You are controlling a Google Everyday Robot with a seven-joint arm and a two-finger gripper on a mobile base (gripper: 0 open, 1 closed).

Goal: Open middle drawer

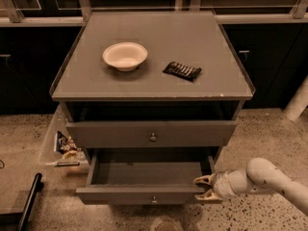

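Where floor meets left side of cabinet (216, 81), clear bin (49, 146) holds snack packs. On cabinet's top: white bowl (125, 56) left of centre, dark packet (182, 70) near it to right, not touching. Upper drawer (120, 134) stands slightly out. Middle drawer (125, 195), directly below, is pulled well out toward camera. Gripper (204, 187) sits at its right front corner, fingers (203, 179) clamped across end of front panel. White arm (269, 179) reaches in from right.
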